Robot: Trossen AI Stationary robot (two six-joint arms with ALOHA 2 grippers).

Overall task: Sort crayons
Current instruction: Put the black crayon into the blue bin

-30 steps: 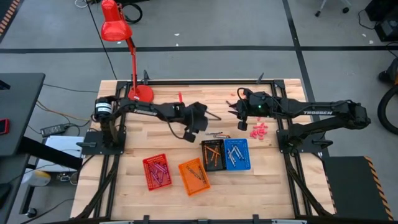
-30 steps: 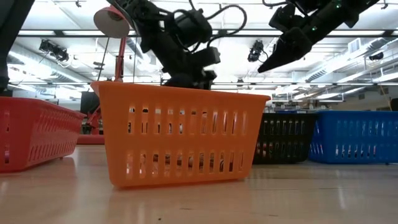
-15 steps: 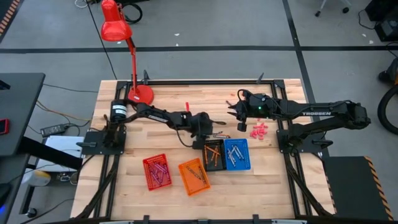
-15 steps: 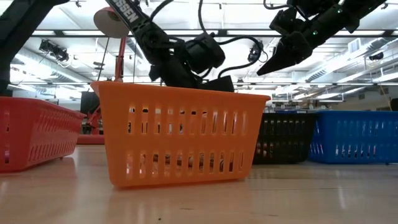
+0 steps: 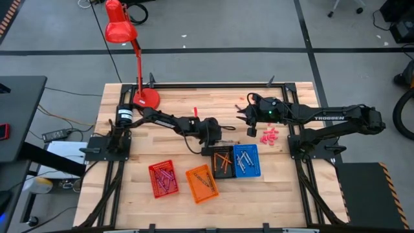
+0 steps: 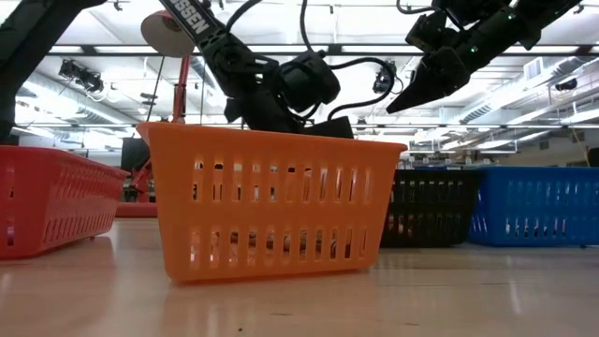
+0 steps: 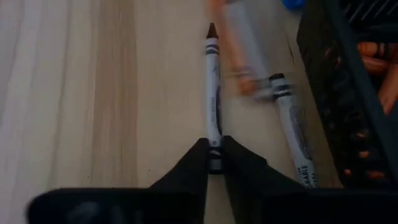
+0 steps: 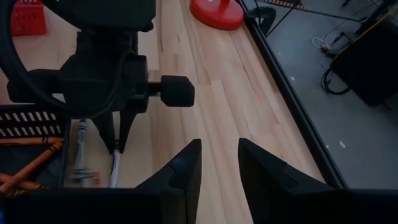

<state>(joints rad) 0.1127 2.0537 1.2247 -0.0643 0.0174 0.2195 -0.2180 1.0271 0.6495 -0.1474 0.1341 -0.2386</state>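
My left gripper (image 5: 218, 138) is down at the table just beyond the black basket (image 5: 222, 161), shut on a silvery grey crayon (image 7: 212, 87) that lies flat on the wood. Beside it lie a second grey crayon (image 7: 292, 134) and a blurred orange one (image 7: 234, 53). Orange crayons lie in the black basket (image 7: 348, 93). My right gripper (image 5: 244, 123) hangs open above the table's far right part, holding nothing. In the low view the orange basket (image 6: 271, 201) hides my left gripper's fingertips. My left gripper pinches the grey crayon's butt end (image 7: 214, 144) between its two fingers. The fingers (image 8: 118, 134) slant down from the table's left and run roughly in line with the crayon. The crayon lies on the table, its tip (image 7: 211, 30) pointing away from the gripper.
Four small baskets stand near the front: red (image 5: 163, 178), orange (image 5: 202, 183), black and blue (image 5: 246, 160). A pile of pink pieces (image 5: 270, 134) lies at the right below my right gripper. A red desk lamp (image 5: 139, 97) stands at the far left.
My left gripper has come down to the table and shifted toward the table's right, up to the loose crayons beside the black basket, rolling its wrist on the way. Over the last half second it has kept its place.
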